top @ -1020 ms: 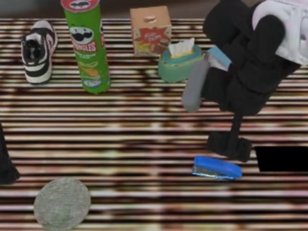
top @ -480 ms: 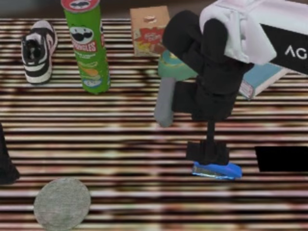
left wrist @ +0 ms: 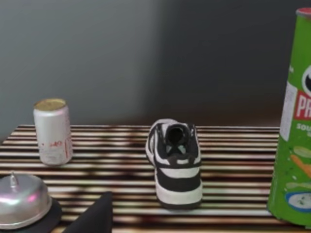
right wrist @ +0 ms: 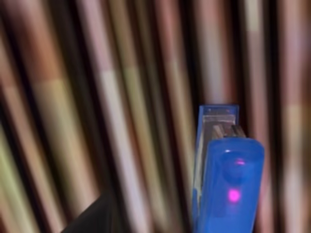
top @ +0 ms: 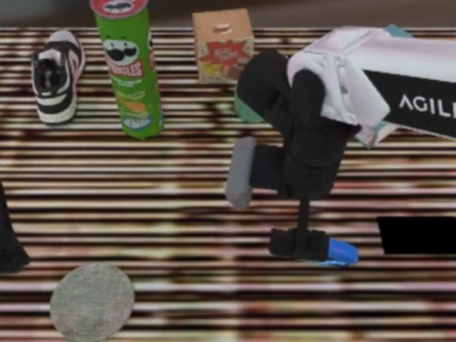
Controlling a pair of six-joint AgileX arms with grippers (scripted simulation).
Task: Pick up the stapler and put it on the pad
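Note:
The bright-blue stapler lies on the striped table at the lower right, with only its right end showing from above. My right gripper hangs directly over its left part, open. In the right wrist view the stapler fills the near side, and one dark finger stands well apart from it. The black rectangular pad lies flat just right of the stapler. My left gripper is parked at the table's left edge, open and holding nothing.
At the back stand a black-and-white shoe, a green chip can, a small carton, a green tissue box and a teal book. A grey speckled disc lies front left. The left wrist view shows a soda can and a bell.
My right arm swung left and came down toward the stapler. The gripper now covers the stapler's left part, which showed whole a second ago. The stapler has not moved.

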